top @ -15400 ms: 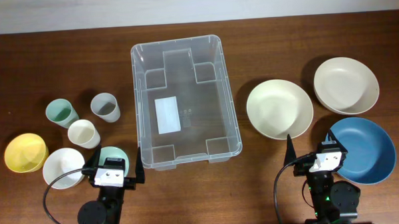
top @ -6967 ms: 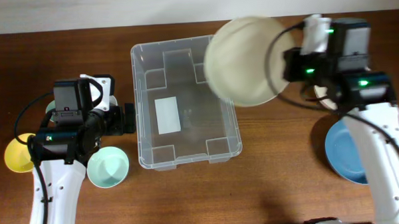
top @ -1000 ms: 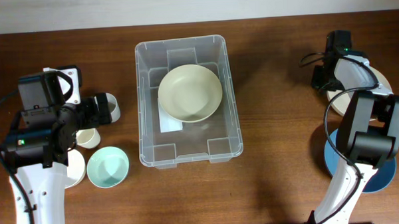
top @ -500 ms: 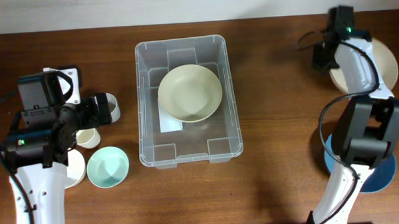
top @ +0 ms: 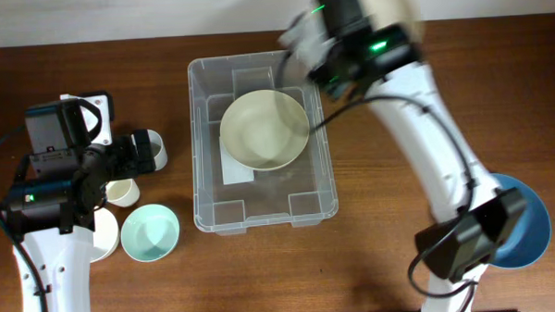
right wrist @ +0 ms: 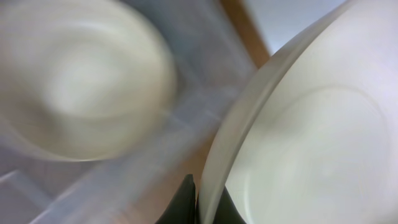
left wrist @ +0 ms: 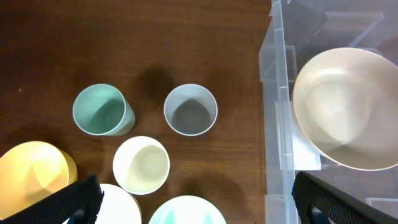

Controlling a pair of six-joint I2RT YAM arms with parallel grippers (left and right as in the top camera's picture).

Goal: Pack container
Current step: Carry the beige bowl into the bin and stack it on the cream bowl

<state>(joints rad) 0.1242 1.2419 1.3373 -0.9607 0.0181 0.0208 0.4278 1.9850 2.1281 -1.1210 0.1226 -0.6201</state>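
Container [top: 260, 198] sits mid-table between arms, cream bowl [top: 264, 129] lying inside. My right gripper [right wrist: 198, 202] is pinched on rim of second cream bowl [right wrist: 298, 143], tilted on edge near container's far right corner; view blurred. Left gripper [left wrist: 202, 198] spread wide, holding nothing, above grey cup [left wrist: 191, 109] and cream cup [left wrist: 142, 165].

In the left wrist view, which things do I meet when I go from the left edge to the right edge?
yellow bowl → green cup → cream cup → grey cup → container wall → beige bowl inside it
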